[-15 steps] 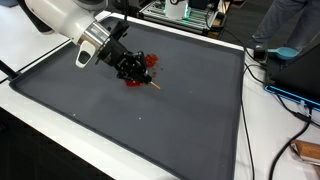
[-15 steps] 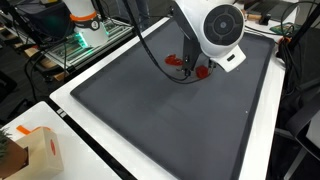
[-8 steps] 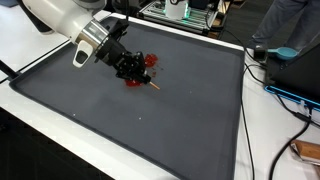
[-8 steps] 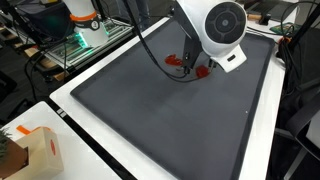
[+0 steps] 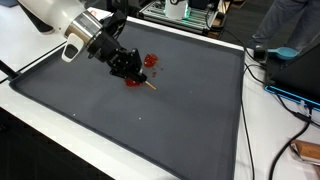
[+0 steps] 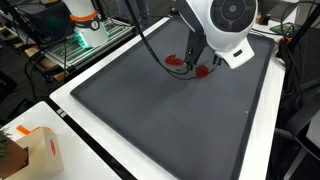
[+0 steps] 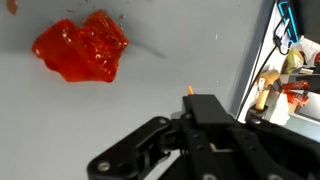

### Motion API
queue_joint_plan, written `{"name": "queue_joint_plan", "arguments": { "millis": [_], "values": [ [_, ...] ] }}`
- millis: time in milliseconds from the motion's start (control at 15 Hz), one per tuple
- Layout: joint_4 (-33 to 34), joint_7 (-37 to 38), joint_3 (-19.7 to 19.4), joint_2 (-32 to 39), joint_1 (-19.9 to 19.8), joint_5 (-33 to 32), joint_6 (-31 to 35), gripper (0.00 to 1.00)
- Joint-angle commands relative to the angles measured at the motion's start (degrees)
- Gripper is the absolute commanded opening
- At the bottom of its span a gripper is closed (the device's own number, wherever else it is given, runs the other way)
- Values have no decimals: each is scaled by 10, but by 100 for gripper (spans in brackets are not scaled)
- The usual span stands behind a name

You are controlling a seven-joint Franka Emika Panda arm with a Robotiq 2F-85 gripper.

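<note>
We find the gripper drawn a little back from the red crumpled lump, which lies free on the dark mat just beyond it, while the jaws sit nearly together, gripping none of it.

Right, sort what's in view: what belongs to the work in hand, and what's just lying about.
In hand: gripper; thin stick at its tip; red lump beside it; dark mat beneath.
Lying about: cardboard box; black cables.
</note>
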Motion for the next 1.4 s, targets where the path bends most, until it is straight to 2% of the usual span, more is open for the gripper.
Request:
{"name": "queue_joint_plan", "arguments": {
  "millis": [0, 400, 1333],
  "values": [
    [-5, 16, -6, -24, 1, -11, 8, 3],
    [-18, 26, -20, -64, 12, -45, 28, 3],
    [-58, 156, -30, -126, 56, -286, 83, 3]
  ]
}}
